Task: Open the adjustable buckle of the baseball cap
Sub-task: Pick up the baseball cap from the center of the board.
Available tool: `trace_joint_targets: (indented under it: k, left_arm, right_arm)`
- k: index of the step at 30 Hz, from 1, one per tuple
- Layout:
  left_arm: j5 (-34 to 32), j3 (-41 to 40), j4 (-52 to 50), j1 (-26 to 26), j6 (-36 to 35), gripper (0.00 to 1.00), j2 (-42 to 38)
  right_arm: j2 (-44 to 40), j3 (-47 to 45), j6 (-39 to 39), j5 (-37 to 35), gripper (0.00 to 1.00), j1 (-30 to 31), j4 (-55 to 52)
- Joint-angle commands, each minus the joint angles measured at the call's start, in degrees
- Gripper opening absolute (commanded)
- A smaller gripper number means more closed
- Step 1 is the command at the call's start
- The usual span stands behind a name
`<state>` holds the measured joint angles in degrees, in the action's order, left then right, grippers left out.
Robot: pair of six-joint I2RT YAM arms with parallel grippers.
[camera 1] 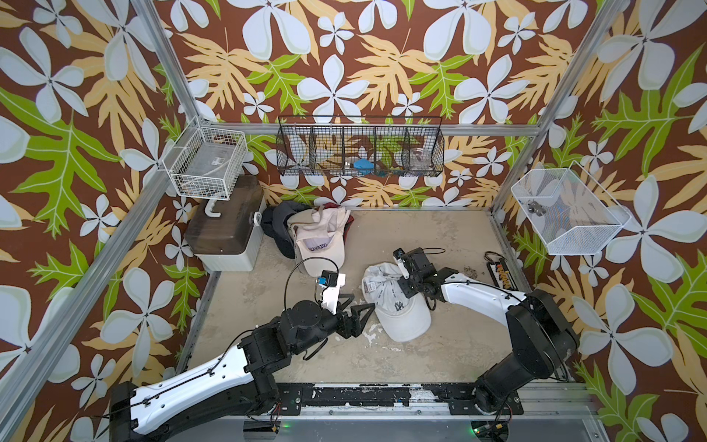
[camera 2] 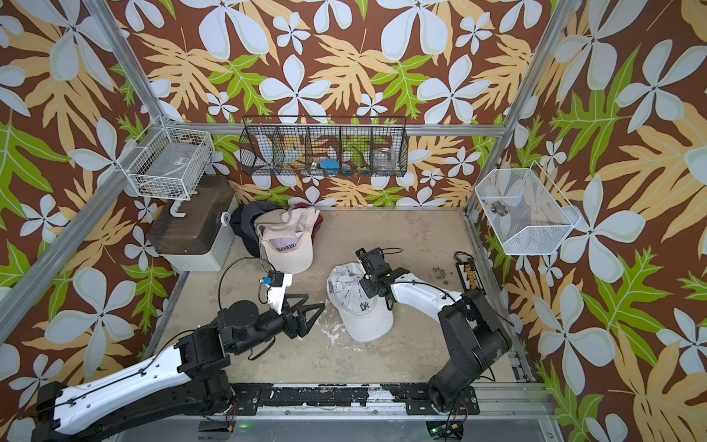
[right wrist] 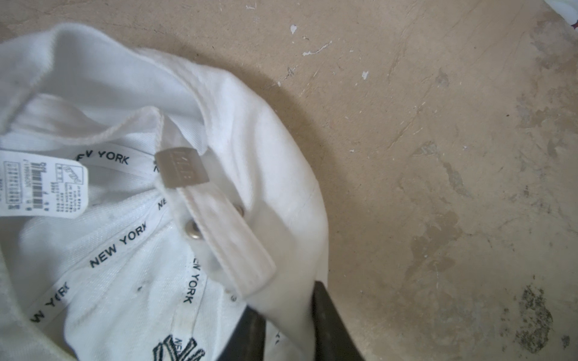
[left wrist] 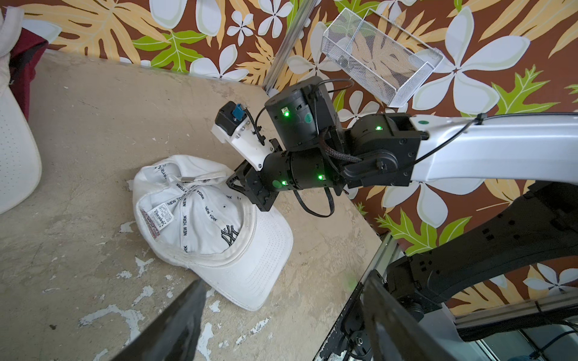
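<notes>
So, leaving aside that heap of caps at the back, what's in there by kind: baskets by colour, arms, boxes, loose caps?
white wire baskets: 2
black wire basket: 1
robot arms: 2
lidded box: 1
white cap, lying apart from the heap: 1
Total: 7

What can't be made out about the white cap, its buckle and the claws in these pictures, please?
Buckle engraving: blurred, right wrist view.
Label print inside the white cap: too small or blurred in every view.
Right claw fingertips: its wrist hides them in both top views.
Left claw: fingers cut by the left wrist view's edge.
</notes>
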<state>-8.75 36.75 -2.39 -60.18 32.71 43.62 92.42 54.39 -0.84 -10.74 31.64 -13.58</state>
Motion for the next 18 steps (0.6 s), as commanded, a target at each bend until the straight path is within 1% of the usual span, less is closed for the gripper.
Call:
trace_joint_targets:
  k: [1, 5, 7, 13, 16, 18]
  left_arm:
    - [0.14, 0.05, 0.1, -0.03, -0.22, 0.8, -0.03]
    - [0.23, 0.25, 0.17, -0.1, -0.09, 0.8, 0.0]
    - [0.55, 0.64, 0.18, -0.11, -0.03, 0.8, 0.13]
    - [2.59, 3.52, 0.45, -0.15, -0.68, 0.79, 1.8]
    - [3.38, 5.39, 0.54, -0.54, -1.14, 0.79, 3.34]
    - [3.47, 6.58, 0.72, -0.96, -1.45, 0.79, 4.31]
  right_arm:
    - [-1.5, -0.92, -0.25, 0.12, 0.07, 0.02, 1.82]
    - [-6.75, -3.82, -1.48, 2.89, 0.04, 0.09, 3.69]
    - [-11.46, -5.59, -2.49, 5.05, 0.03, 0.09, 4.76]
    - [-28.92, -12.31, -4.54, 17.26, 0.03, 0.74, 11.88]
    - [-35.46, -14.1, -6.04, 22.25, 0.04, 1.36, 13.72]
    - [-38.04, -14.33, -6.7, 23.83, 0.04, 1.82, 13.53]
